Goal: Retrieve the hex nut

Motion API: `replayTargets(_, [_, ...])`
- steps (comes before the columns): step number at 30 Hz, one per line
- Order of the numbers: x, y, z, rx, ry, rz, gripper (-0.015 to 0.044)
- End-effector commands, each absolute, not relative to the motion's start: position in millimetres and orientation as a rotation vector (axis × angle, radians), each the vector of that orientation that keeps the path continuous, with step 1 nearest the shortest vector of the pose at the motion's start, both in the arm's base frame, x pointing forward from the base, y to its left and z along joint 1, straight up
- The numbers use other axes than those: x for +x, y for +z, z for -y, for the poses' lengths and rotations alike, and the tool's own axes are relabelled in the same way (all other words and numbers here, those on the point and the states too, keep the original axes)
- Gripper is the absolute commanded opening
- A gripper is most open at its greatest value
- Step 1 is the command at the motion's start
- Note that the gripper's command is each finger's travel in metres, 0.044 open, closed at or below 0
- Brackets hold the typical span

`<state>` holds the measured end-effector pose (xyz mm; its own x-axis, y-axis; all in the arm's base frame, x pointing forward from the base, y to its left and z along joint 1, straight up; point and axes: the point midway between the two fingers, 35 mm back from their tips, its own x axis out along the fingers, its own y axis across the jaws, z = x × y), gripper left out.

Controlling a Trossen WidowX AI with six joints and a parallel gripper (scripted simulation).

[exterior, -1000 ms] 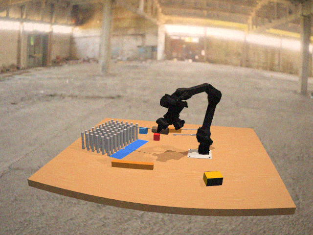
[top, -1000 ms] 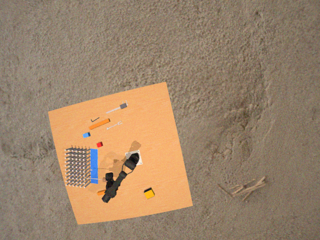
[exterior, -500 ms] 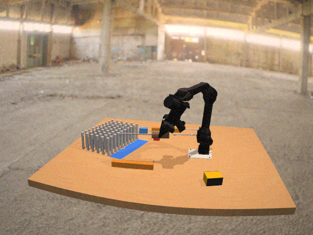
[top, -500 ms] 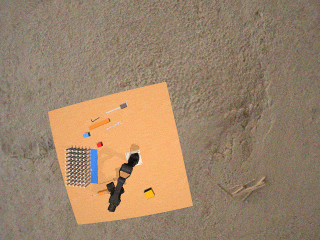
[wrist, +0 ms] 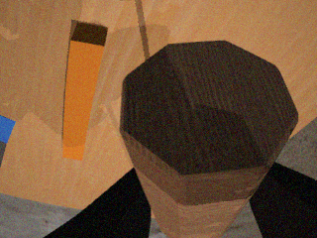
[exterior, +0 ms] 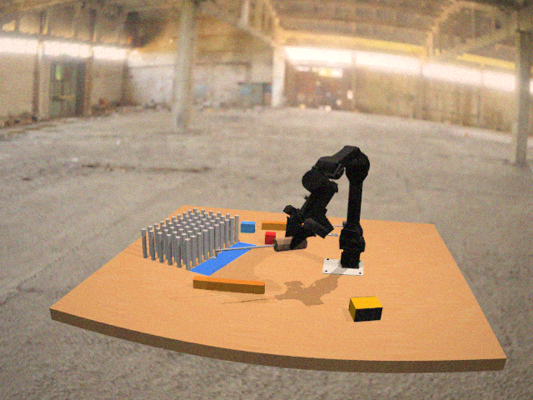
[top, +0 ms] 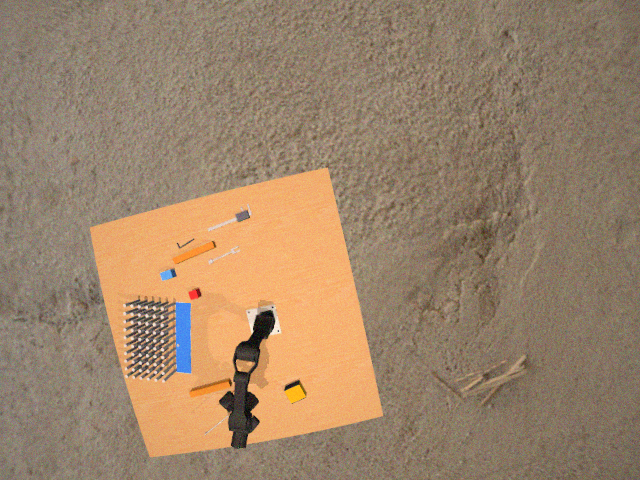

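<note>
My gripper (top: 238, 413) (exterior: 296, 244) (wrist: 196, 170) is shut on the brown wooden handle (exterior: 284, 244) (wrist: 208, 109) of a tool with a thin metal shaft (top: 214, 426) (exterior: 245, 248). The tool is held in the air, to the side of the field beyond the lower orange bar in the top view. The grey metal spacers (top: 149, 338) (exterior: 187, 253) stand upright in rows. The blue taped strip (top: 183, 361) (exterior: 208, 268) (wrist: 5, 130) lies in front of them. A tiny light speck, apparently the nut (top: 178, 345) (exterior: 214, 257), lies on the strip near its spacer-side edge.
An orange bar (top: 210, 388) (exterior: 227, 285) (wrist: 81, 99) lies beside the field. A yellow-and-black block (top: 295, 392) (exterior: 365, 308) lies near the base. Beyond the field's other end are a red cube (top: 193, 293), blue block (top: 166, 274), second orange bar (top: 193, 252), wrench, hex key and dark-ended tool.
</note>
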<state>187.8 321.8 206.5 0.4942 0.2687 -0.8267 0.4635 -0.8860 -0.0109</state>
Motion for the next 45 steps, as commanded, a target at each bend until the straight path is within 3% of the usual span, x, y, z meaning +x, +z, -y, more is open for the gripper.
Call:
replayTargets(1, [168,213,-350,2.460,-1.286,-0.772,0.0000])
replayTargets(45, [168,185,-362,2.449,-1.279,-0.791,0.0000])
